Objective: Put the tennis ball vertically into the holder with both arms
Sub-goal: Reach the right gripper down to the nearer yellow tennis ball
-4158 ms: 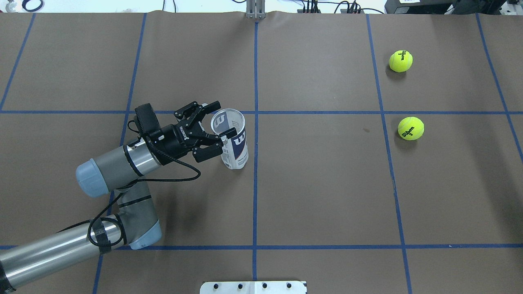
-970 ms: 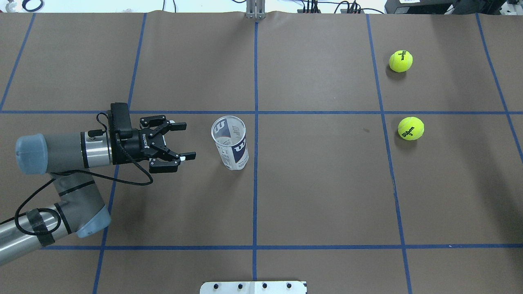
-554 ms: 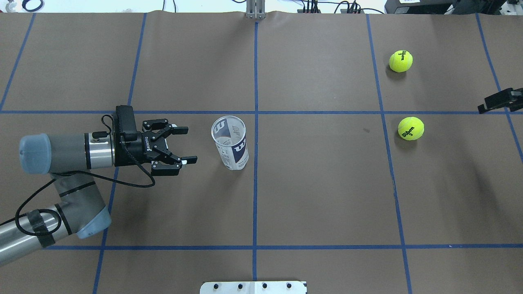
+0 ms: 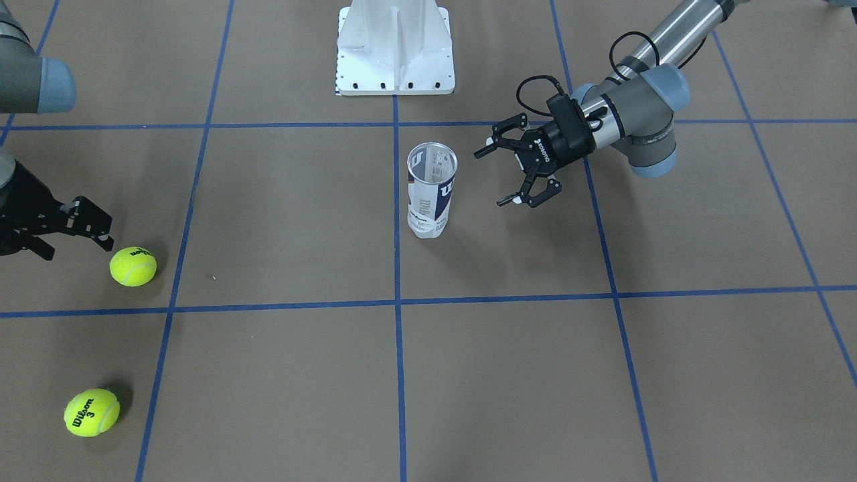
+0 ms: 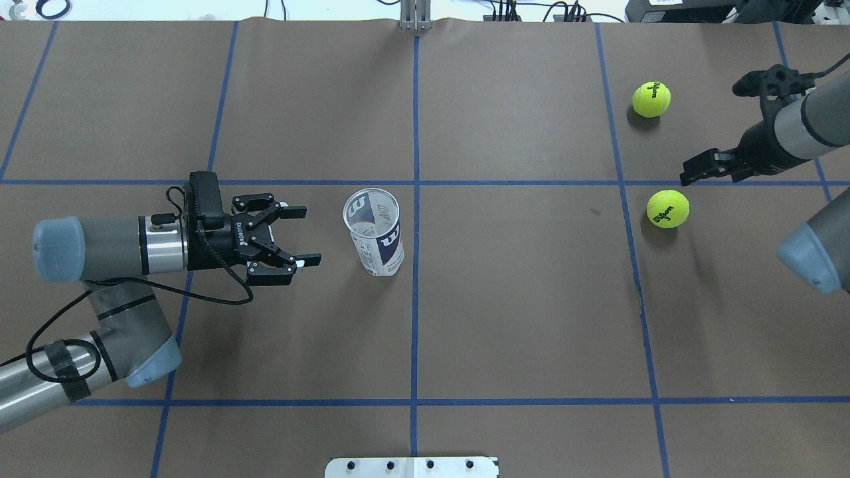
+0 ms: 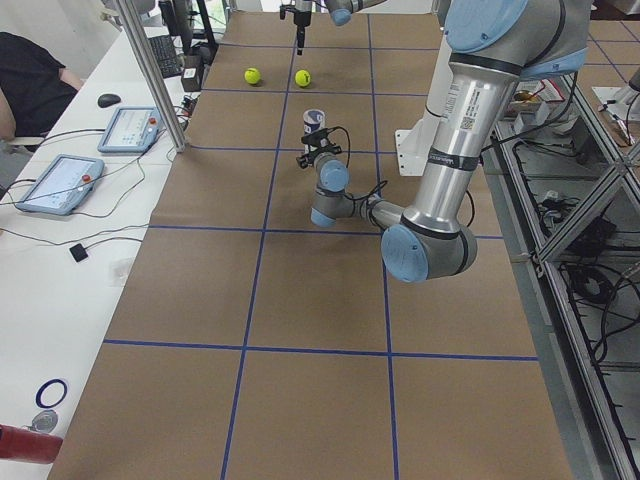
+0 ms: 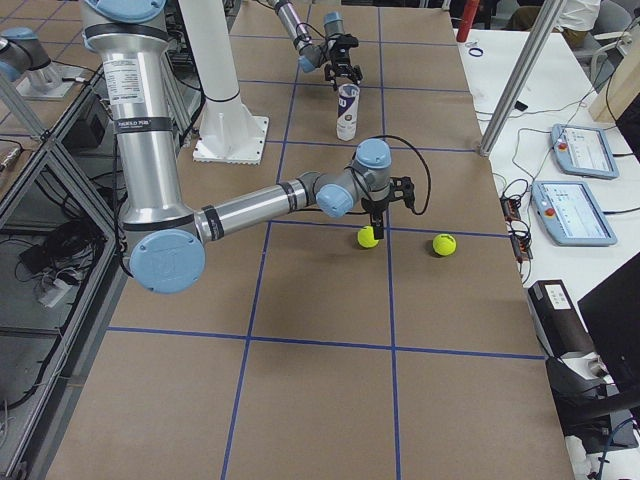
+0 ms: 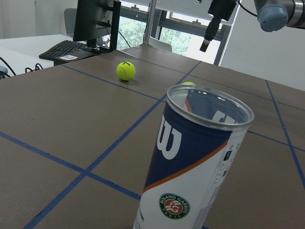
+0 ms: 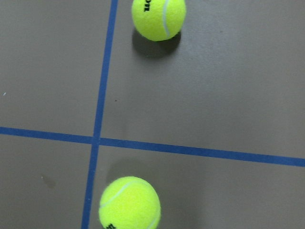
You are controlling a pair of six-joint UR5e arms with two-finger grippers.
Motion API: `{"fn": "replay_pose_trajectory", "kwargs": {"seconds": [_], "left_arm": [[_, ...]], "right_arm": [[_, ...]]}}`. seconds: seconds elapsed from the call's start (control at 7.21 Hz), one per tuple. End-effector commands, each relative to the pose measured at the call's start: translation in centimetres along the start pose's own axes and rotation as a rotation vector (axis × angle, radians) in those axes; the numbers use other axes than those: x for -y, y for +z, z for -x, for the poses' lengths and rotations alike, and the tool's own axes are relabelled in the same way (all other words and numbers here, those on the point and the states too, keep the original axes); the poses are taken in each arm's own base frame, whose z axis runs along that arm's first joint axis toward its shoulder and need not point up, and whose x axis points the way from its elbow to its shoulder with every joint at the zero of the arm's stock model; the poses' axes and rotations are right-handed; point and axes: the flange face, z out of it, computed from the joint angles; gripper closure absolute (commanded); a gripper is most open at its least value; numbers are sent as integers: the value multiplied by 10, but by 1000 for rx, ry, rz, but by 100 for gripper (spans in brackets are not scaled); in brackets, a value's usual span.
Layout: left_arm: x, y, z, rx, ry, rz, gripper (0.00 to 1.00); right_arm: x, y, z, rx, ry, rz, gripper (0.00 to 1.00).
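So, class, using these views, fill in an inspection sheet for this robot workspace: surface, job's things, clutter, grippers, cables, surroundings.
Surface: brown paper table cover with a blue tape grid, lying flat.
Job's things: holder upright, open-topped, empty; two tennis balls, nearer ball and farther ball, loose on the robot's right side.
Clutter: nothing seen.
Grippers: left gripper open, beside the holder and apart from it; right gripper appears open, close by the nearer ball, holding nothing.
Cables: black cable looping below the left wrist.
Surroundings: white pedestal base; control tablets on a side desk; a person seated there.
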Motion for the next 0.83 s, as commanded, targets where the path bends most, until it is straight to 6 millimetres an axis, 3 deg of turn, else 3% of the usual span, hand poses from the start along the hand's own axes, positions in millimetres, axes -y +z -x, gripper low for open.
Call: {"fn": "replay_pose_trajectory", "kwargs": {"seconds": [0.0,0.69], "left_arm": [[0,0,1,1,0,0,1],[1,1,0,0,0,-1,1]], "right_arm": [[-9,24,16,-19,-30,25,1],[-14,52,18,-55,-52,55,1]]}}
